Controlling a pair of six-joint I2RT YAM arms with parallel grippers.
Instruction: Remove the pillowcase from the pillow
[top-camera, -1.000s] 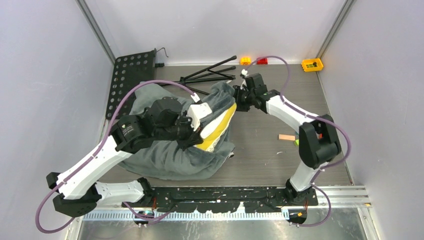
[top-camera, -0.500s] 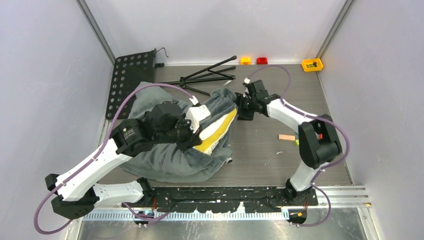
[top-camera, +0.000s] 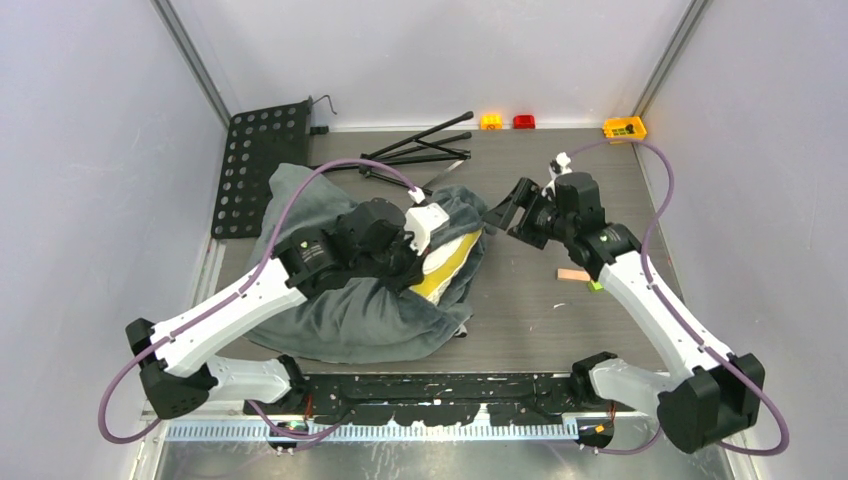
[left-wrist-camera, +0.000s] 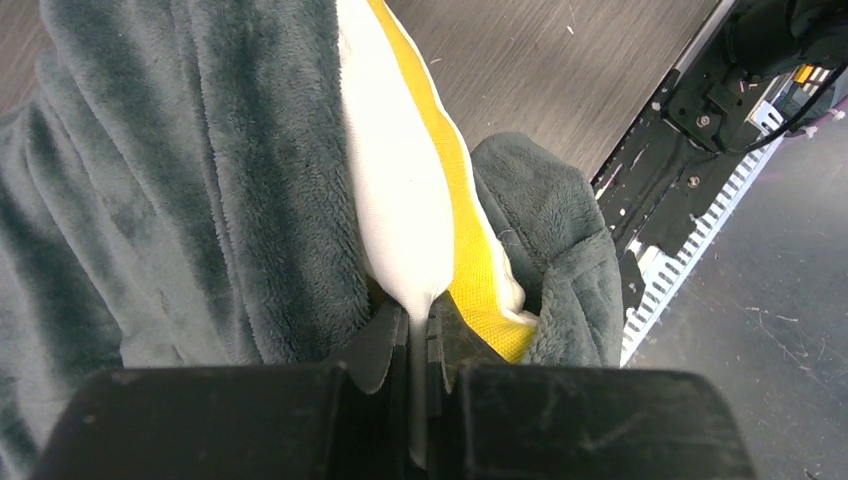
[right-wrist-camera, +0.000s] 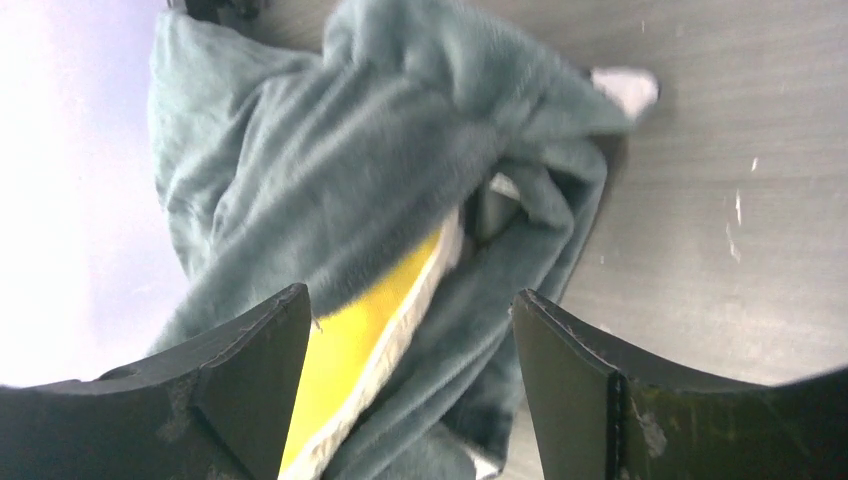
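The dark grey-teal plush pillowcase (top-camera: 345, 315) lies crumpled at the table's left middle, still around most of the pillow (top-camera: 450, 262), whose white face and yellow band poke out of its right opening. My left gripper (top-camera: 415, 262) is shut on the pillow's white corner (left-wrist-camera: 405, 235); in the left wrist view the jaws pinch the white fabric between them. My right gripper (top-camera: 503, 213) is open and empty, held above the table just right of the pillowcase's top edge. In the right wrist view the pillowcase (right-wrist-camera: 350, 160) and yellow band (right-wrist-camera: 365, 325) lie beyond its spread fingers.
A black perforated plate (top-camera: 255, 160) and a folded black tripod (top-camera: 415, 150) lie at the back left. Small orange, red and yellow bricks (top-camera: 623, 127) sit along the back wall. A tan block (top-camera: 573, 274) lies under my right arm. The black rail (top-camera: 450, 385) runs along the near edge.
My right gripper has let go of the pillowcase's top edge, opened, and drawn back to the right and up. My left gripper, holding the pillow corner, has moved lower.
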